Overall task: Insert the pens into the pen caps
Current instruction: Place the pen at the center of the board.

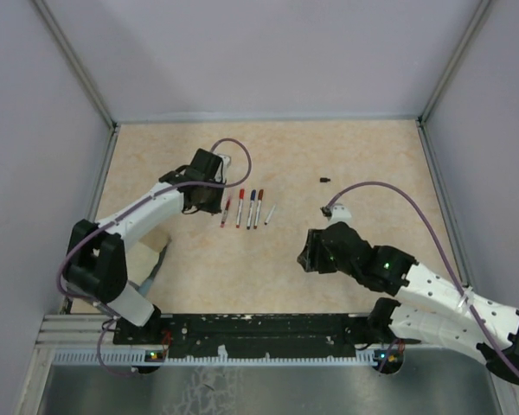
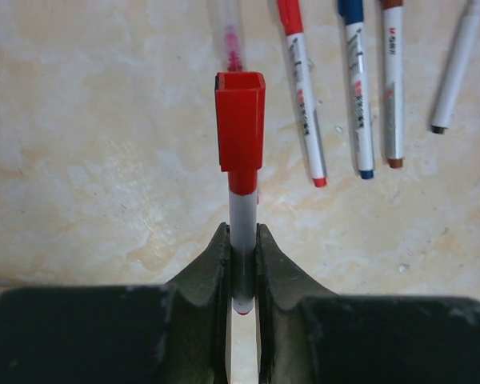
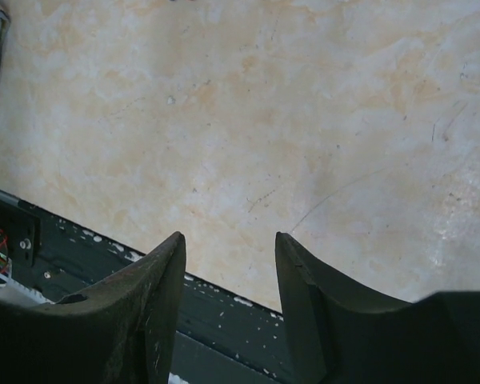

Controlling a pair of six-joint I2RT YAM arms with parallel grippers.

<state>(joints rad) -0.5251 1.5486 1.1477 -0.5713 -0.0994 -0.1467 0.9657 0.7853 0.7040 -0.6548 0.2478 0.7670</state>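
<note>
Viewing the left wrist, we see the left jaws closed on a white pen [image 2: 242,210], its far end seated in a red cap [image 2: 240,120]. The right jaws stand apart, empty, above the desk [image 3: 304,120]. Other pens [image 1: 246,209] lie in a row on the desk, and a black cap [image 1: 325,180] lies well apart from them.

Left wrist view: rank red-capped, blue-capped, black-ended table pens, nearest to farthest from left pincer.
1. Red-capped pen, just right of the left pincer.
2. Blue-capped pen, further right.
3. Black-ended pen, far right edge.
</note>
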